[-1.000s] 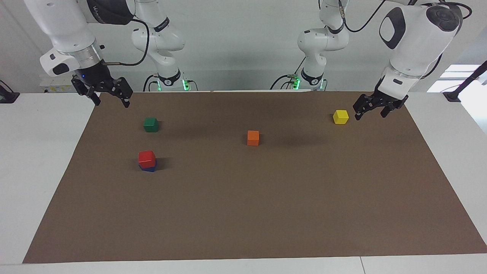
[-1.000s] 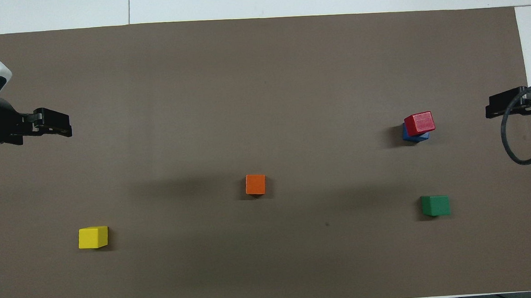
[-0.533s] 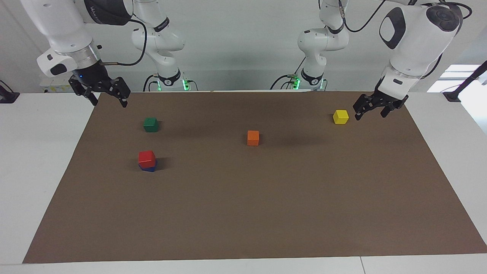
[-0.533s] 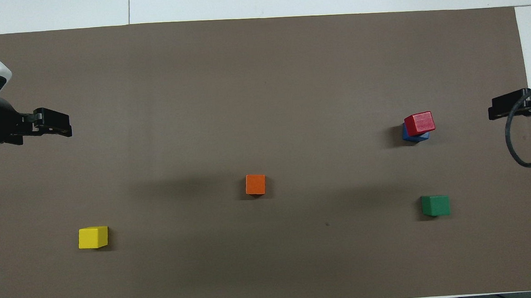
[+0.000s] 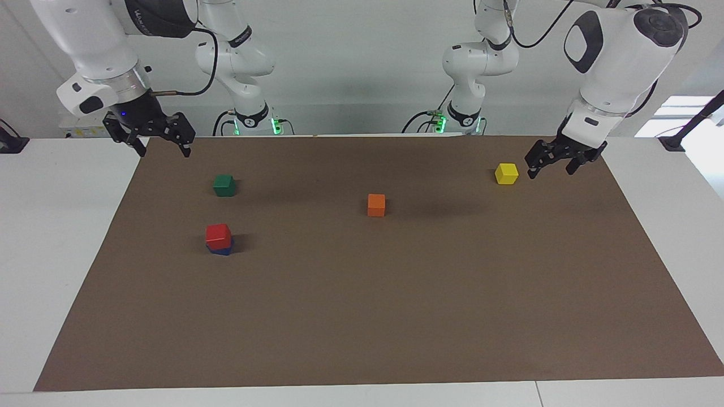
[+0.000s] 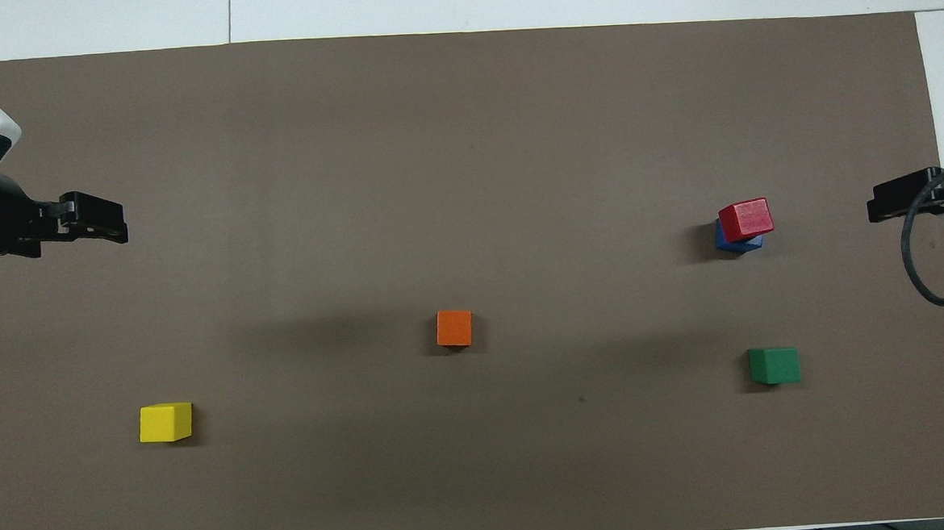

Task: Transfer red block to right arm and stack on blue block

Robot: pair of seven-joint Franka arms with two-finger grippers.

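Now the red block (image 5: 218, 235) sits on the blue block (image 5: 221, 250), slightly askew. Both grippers hang spread and empty: right gripper (image 5: 162, 147) over the mat (image 5: 396, 311) edge, left gripper (image 5: 551, 165) beside the yellow block (image 5: 506, 173).

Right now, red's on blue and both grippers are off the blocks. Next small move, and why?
Probably none beyond parking. The red block sits on the blue block, slightly skewed, untouched. The right gripper hangs open over the mat's edge near the green block; the left gripper waits open beside the yellow block.
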